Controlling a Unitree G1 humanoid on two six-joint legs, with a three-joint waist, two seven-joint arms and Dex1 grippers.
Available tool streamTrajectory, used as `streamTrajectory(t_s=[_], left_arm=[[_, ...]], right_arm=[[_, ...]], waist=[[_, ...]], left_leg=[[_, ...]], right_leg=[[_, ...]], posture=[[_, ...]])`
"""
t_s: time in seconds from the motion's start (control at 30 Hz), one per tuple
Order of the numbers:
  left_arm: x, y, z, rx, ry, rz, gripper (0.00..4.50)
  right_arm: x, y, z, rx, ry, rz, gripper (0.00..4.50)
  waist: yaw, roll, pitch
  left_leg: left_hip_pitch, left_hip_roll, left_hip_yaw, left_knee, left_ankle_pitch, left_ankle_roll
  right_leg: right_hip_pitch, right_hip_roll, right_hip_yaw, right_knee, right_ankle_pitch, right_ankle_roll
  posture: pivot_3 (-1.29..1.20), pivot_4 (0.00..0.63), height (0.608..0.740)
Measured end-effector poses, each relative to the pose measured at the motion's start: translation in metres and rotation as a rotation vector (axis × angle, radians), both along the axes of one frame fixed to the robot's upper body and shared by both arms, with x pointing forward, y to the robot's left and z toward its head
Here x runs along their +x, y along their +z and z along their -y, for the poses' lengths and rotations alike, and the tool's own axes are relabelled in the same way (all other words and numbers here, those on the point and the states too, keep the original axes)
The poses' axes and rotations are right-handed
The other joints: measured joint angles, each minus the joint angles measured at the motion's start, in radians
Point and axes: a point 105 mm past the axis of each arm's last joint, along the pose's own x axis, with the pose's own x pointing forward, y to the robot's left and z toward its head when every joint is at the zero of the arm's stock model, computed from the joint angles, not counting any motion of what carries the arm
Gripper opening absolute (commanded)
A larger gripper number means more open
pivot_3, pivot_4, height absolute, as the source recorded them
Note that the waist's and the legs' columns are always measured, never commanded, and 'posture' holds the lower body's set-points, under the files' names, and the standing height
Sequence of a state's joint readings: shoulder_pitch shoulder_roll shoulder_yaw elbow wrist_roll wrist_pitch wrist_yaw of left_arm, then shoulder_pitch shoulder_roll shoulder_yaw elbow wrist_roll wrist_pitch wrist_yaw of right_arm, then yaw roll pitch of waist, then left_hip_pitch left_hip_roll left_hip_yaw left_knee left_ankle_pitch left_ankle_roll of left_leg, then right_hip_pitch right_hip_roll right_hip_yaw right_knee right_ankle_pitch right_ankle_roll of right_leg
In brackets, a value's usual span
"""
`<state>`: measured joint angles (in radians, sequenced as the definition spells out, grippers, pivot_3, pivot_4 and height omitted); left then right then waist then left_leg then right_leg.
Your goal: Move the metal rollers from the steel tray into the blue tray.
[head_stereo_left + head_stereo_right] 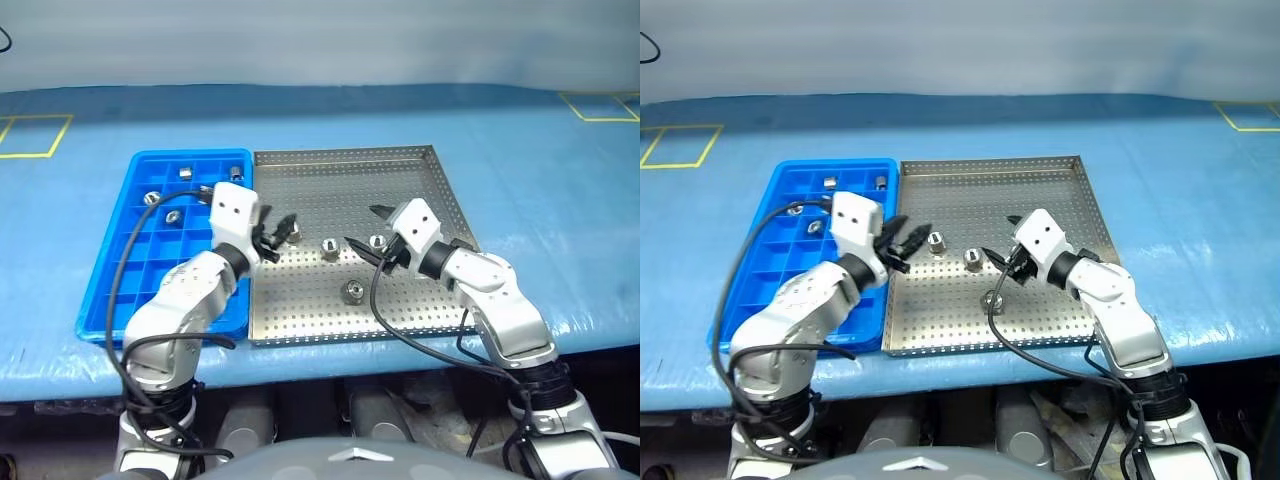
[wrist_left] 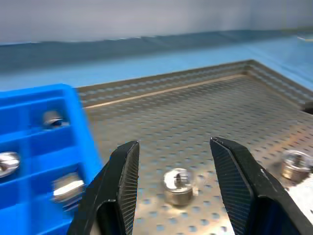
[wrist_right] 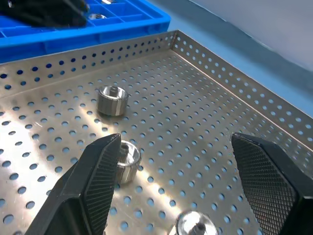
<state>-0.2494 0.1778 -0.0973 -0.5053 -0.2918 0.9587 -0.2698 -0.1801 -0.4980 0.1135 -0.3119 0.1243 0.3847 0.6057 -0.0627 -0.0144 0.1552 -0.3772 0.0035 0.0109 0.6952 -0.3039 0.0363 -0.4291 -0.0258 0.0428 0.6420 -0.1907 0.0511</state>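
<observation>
Metal rollers (image 1: 353, 291): 4 on steel tray (image 1: 400, 170), 6 in blue tray (image 1: 150, 165). Left claw (image 2: 173, 161) empty, parted around 1 roller. Right claw (image 3: 188, 161) wide, empty.

Lab-style test bench: blue tablecloth (image 1: 540, 190) with yellow taped squares (image 1: 30, 135).

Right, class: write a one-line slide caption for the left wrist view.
Open left gripper poised over a metal roller on the steel tray, blue tray alongside.
</observation>
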Motion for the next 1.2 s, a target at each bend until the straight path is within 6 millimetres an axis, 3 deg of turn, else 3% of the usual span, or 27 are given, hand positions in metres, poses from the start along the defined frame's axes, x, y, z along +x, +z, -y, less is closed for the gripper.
streamTrajectory(t_s=[0.27, 0.47, 0.73, 1.2], left_arm=[[0.011, -0.049, 0.031, 0.085, -0.132, -0.13, 2.46], [0.026, -0.054, 0.046, 0.09, -0.102, -0.115, 2.46], [0.03, -0.055, 0.048, 0.119, -0.076, -0.087, 2.46], [0.028, -0.065, 0.023, 0.156, 0.045, -0.093, 2.46]], right_arm=[[-0.01, -0.002, 0.03, -0.032, -0.127, -0.001, 3.81], [-0.015, 0.002, 0.029, -0.029, -0.13, 0.016, 3.81], [-0.014, 0.002, 0.03, -0.031, -0.139, 0.009, 3.81], [-0.01, 0.009, 0.025, -0.032, -0.116, 0.029, 3.81]], waist=[[-0.065, 0.0, 0.0], [-0.101, 0.0, 0.0], [-0.123, 0.001, 0.0], [-0.12, 0.0, 0.0]], left_leg=[[0.001, 0.0, 0.003, 0.0, 0.0, 0.001], [0.001, -0.001, 0.004, 0.001, -0.001, 0.002], [0.002, -0.001, 0.006, 0.001, -0.001, 0.002], [0.002, -0.001, 0.007, 0.001, -0.001, 0.003]], right_leg=[[0.0, 0.001, 0.003, 0.0, 0.001, 0.002], [0.001, 0.001, 0.005, 0.0, 0.002, 0.005], [0.001, 0.001, 0.007, 0.0, 0.001, 0.008], [0.0, 0.001, 0.009, 0.0, 0.001, 0.008]], posture=[[-0.3, 0.15, 0.74], [-0.29, 0.15, 0.74], [-0.27, 0.15, 0.74], [-0.25, 0.15, 0.74]])
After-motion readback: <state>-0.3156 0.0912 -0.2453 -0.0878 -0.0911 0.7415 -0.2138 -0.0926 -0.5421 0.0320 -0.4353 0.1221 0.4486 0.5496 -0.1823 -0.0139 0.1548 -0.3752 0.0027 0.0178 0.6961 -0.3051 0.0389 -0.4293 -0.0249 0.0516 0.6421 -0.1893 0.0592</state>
